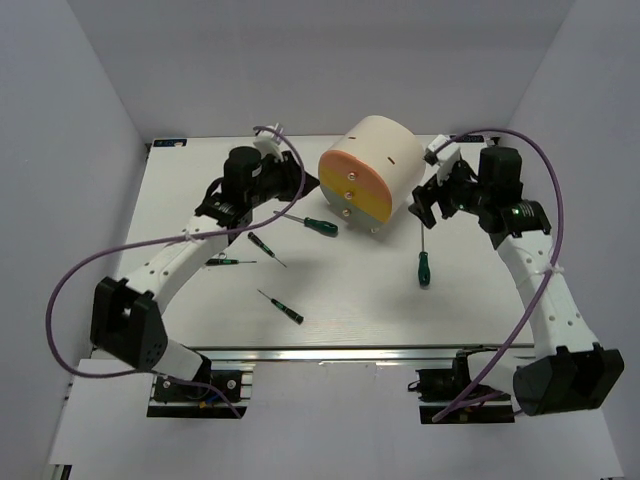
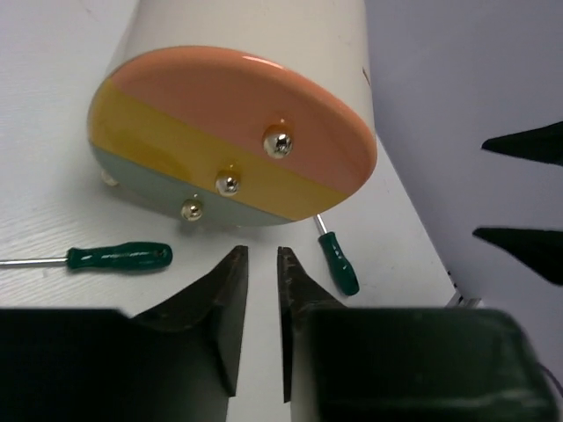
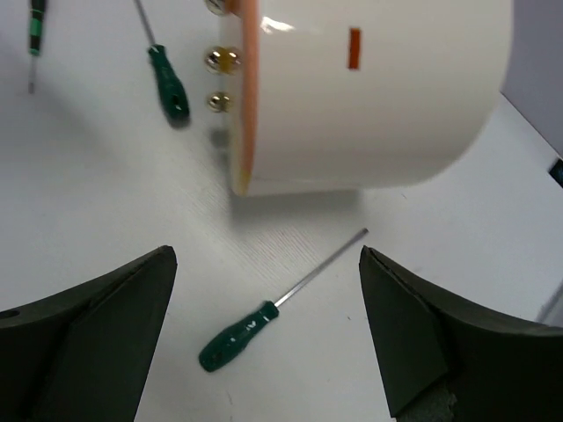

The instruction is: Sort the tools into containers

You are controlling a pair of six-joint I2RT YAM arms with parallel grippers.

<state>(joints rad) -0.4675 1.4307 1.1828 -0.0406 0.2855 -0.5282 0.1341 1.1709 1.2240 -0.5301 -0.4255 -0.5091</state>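
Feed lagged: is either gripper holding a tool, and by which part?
Neither. The left gripper is empty; the right gripper stands open, not touching the screwdriver.

One cream drum-shaped cabinet (image 1: 385, 160) stands on the surface (image 1: 350, 320). Its face shows three drawer fronts: one salmon-pink front (image 2: 220, 92), one yellow front (image 2: 163, 141) and one pale grey-green front (image 2: 141, 182). Each carries one metal knob, so three knobs (image 2: 278, 141) in all.

Five screwdrivers lie around the cabinet. Two have thick green handles: one thick screwdriver (image 1: 321, 226) just left of the cabinet's face, and a second thick screwdriver (image 1: 424, 268) on its near right. Three are slim, all to the cabinet's near left: first slim screwdriver (image 1: 266, 246), second slim screwdriver (image 1: 229, 262), third slim screwdriver (image 1: 282, 307).

There are two arms, each with one claw: the left claw (image 2: 262, 264) and the right claw (image 3: 266, 253).
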